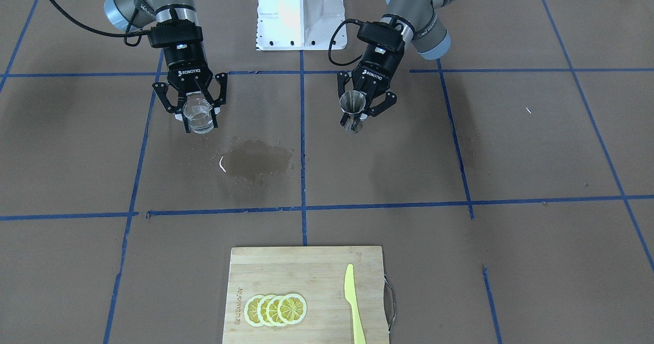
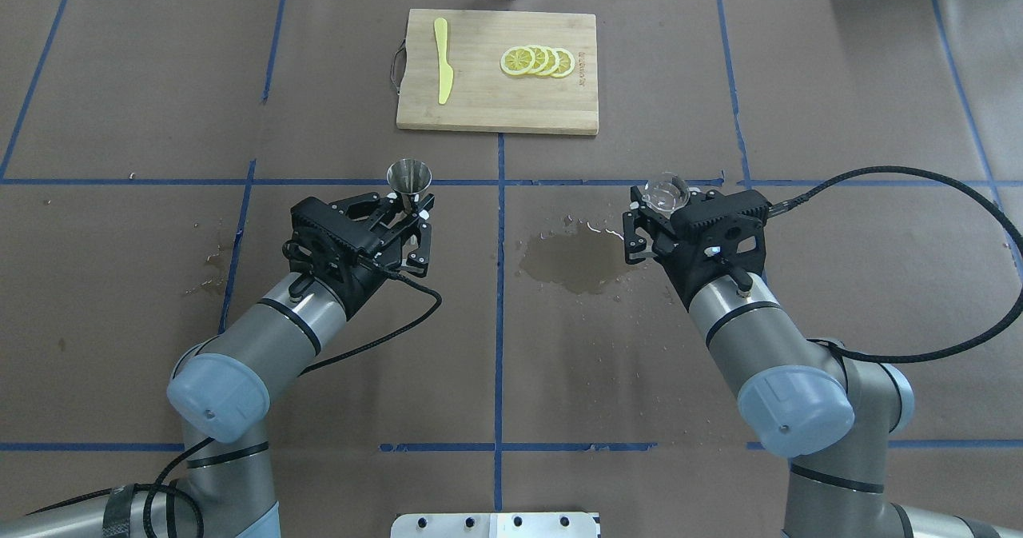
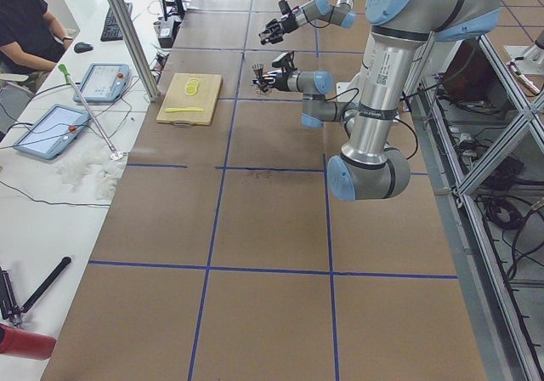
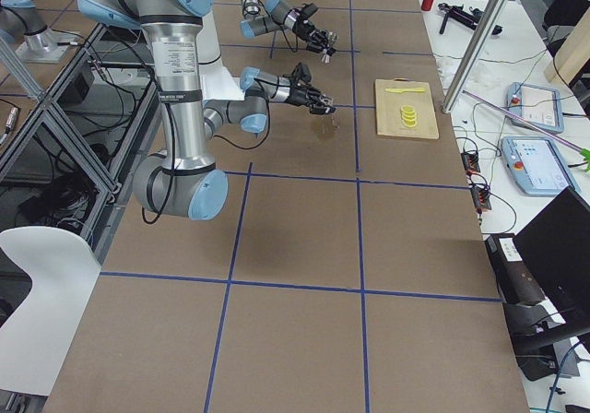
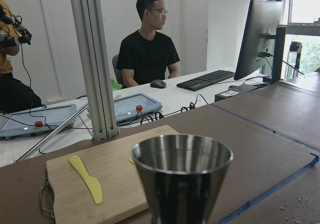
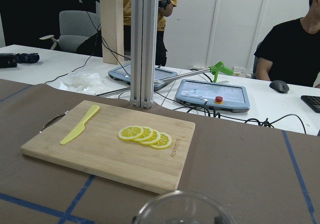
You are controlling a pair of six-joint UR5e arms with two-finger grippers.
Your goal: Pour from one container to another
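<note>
Brown table (image 2: 128,106), wet patch (image 2: 571,262); left tool (image 2: 410,202) clamped on jigger (image 2: 409,177), right tool (image 2: 663,205) clamped on tumbler (image 2: 668,189)

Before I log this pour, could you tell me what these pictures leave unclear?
Liquid level in the glass tumbler: too small in exterior views; right wrist view's edge cuts off all but its rim.
What the jigger holds: hidden by its own wall in left wrist view; too small elsewhere.
</note>
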